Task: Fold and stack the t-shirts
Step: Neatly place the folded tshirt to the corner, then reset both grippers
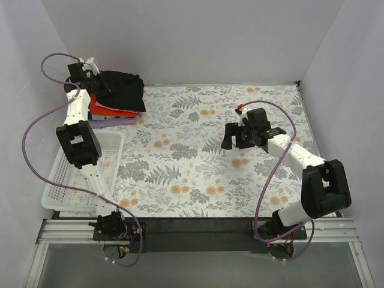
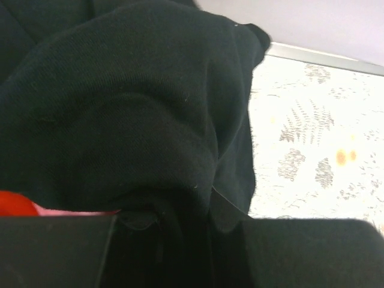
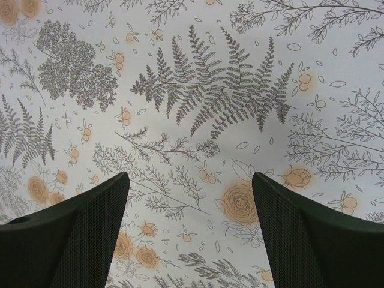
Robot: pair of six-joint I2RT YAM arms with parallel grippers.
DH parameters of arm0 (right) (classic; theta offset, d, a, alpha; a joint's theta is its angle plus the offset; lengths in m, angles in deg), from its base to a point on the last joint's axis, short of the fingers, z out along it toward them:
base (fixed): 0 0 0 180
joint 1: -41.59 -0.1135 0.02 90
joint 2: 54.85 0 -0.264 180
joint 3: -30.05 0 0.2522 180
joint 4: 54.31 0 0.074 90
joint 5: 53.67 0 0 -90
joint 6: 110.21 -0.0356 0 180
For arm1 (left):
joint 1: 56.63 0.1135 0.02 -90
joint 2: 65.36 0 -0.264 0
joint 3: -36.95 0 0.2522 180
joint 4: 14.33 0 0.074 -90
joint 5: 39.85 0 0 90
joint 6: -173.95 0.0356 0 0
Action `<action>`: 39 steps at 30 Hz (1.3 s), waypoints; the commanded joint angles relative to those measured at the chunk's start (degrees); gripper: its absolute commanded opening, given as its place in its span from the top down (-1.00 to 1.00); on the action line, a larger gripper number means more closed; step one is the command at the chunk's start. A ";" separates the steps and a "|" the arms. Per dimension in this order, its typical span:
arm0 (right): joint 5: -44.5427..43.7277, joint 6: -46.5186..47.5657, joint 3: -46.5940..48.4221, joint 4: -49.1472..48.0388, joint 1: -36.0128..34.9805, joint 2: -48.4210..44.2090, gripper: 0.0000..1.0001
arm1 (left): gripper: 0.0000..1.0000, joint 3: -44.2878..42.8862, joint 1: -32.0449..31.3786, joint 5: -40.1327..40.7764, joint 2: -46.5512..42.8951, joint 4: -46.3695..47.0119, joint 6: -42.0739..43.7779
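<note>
A black t-shirt [image 1: 120, 90] lies bunched on top of a stack at the far left corner. Under it show an orange-red tee [image 1: 111, 111] and a lilac one [image 1: 114, 121]. My left gripper [image 1: 99, 87] is at the black shirt's left edge. In the left wrist view the black t-shirt [image 2: 132, 108] fills the frame, and its cloth sags into the left gripper [image 2: 180, 240], whose jaws are nearly closed on it. Slivers of red [image 2: 15, 204] and pink [image 2: 72, 211] cloth show below it. My right gripper [image 1: 231, 138] hangs open and empty over the tablecloth [image 3: 180, 90].
A white mesh basket [image 1: 72, 174] stands at the left, beside the left arm. The flower-patterned tablecloth [image 1: 198, 168] covers the table. White walls close in the back and both sides.
</note>
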 commanded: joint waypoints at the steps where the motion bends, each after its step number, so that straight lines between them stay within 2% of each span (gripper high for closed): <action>1: -0.49 1.15 0.36 1.76 0.01 -2.42 -0.78 | 1.00 0.65 1.80 3.29 -3.78 4.17 -0.12; 6: -1.28 1.24 -0.07 2.81 0.01 -4.53 -0.79 | 0.97 0.65 2.77 12.98 -1.14 6.46 -1.88; 8: -1.63 1.33 -0.07 3.16 0.01 -5.58 -0.79 | 0.81 -0.31 2.86 15.69 0.00 6.46 -2.66; 9: -1.89 1.33 0.01 3.60 0.01 -5.93 -0.79 | 0.38 -0.40 2.95 16.41 0.27 6.46 -2.76; 10: -1.98 1.33 -0.07 3.86 0.01 -6.55 -0.79 | 0.05 -0.32 2.95 17.11 0.71 6.55 -2.93; 11: -2.07 1.50 0.01 4.22 0.10 -6.99 -0.79 | -0.42 -0.23 2.95 18.25 0.80 6.29 -3.19; 12: -2.24 1.42 0.10 4.39 0.01 -7.34 -0.79 | -0.74 0.03 2.95 18.70 0.97 6.20 -3.28; 13: -2.42 1.50 0.19 4.57 0.01 -8.13 -0.79 | -0.80 0.64 2.86 19.14 0.89 6.11 -3.46; 18: -3.91 1.50 0.45 5.01 0.01 -10.15 -0.81 | -0.87 0.30 2.95 24.05 -0.43 4.71 -6.09; 22: -4.97 1.85 1.24 5.54 0.01 -11.29 -0.82 | -0.89 -1.29 2.60 37.29 -4.63 -0.12 -7.94; 25: -5.76 2.03 1.86 5.80 0.01 -11.82 -0.84 | -0.91 0.04 1.81 42.59 -9.21 -0.83 -7.94; 29: -6.03 2.56 2.39 5.80 0.01 -12.18 -0.86 | -0.93 -0.41 0.14 43.57 -13.69 -3.11 -8.56; 33: -6.73 3.26 3.00 5.89 0.01 -12.79 -0.89 | -0.94 2.75 -1.53 43.31 -18.97 -3.56 -9.87; 36: -7.52 3.79 3.18 5.89 0.01 -13.58 -0.91 | -0.94 8.19 -3.72 41.03 -24.32 -3.56 -11.28; 39: -8.05 4.40 3.62 5.89 0.01 -14.55 -0.93 | -0.95 17.59 -10.82 42.77 -32.57 -2.07 -11.46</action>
